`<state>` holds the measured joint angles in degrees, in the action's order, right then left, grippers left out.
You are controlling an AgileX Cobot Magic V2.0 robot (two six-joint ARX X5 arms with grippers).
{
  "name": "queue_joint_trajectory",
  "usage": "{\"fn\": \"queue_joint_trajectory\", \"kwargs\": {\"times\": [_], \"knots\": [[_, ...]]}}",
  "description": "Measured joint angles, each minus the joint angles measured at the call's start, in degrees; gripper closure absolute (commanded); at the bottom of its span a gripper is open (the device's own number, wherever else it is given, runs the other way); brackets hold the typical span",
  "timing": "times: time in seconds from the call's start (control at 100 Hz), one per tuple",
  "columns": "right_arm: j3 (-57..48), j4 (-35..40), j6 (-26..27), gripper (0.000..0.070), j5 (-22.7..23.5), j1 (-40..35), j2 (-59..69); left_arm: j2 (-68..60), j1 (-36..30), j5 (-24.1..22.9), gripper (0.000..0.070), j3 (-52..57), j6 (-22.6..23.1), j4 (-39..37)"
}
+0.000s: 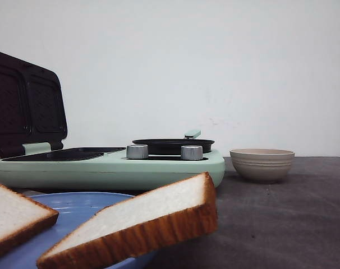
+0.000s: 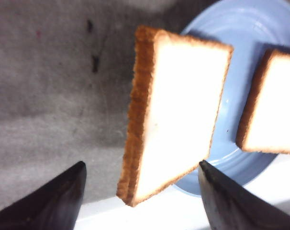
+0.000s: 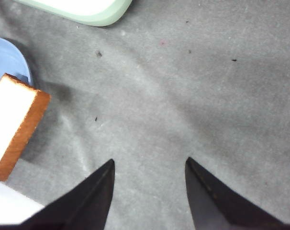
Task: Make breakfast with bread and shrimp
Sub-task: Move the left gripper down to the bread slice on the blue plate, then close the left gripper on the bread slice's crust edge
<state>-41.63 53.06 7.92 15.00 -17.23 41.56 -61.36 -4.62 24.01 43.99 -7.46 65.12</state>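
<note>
Two slices of bread lie on a blue plate (image 1: 80,204) at the near left. The right slice (image 1: 142,221) leans tilted over the plate's rim, and the other slice (image 1: 10,216) lies at the left edge. In the left wrist view my left gripper (image 2: 142,165) is open above the tilted slice (image 2: 183,110), with its fingers on either side and not touching it. The second slice (image 2: 274,105) lies further along the plate (image 2: 240,28). My right gripper (image 3: 150,161) is open over bare grey cloth, beside the bread (image 3: 16,124). The shrimp are out of view.
A mint-green sandwich maker (image 1: 108,168) stands behind the plate with its dark lid (image 1: 24,103) raised and a small black pan (image 1: 173,145) on its right half. A beige ribbed bowl (image 1: 262,163) stands to its right, its inside hidden.
</note>
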Motion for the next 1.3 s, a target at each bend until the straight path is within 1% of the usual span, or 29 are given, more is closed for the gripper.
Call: {"fn": "queue_joint_trajectory", "kwargs": {"times": [0.68,1.04,1.14,1.22,1.3], "knots": [[0.0,0.0,0.0,0.0414,0.0,0.0,0.0,-11.6,-8.3,0.2,0.0294,0.0,1.4,-1.2],[0.0,0.0,0.0,0.0414,0.0,0.0,0.0,-11.8,-9.3,1.3,0.0308,0.0,2.0,-2.1],[0.0,0.0,0.0,0.0414,0.0,0.0,0.0,-11.8,-9.3,1.3,0.033,0.0,2.0,-2.2],[0.0,0.0,0.0,0.0414,0.0,0.0,0.0,-11.8,-9.3,1.3,0.0395,0.0,2.0,-2.2],[0.0,0.0,0.0,0.0414,0.0,0.0,0.0,-11.8,-9.3,1.3,0.0396,0.0,2.0,-2.2]]}}
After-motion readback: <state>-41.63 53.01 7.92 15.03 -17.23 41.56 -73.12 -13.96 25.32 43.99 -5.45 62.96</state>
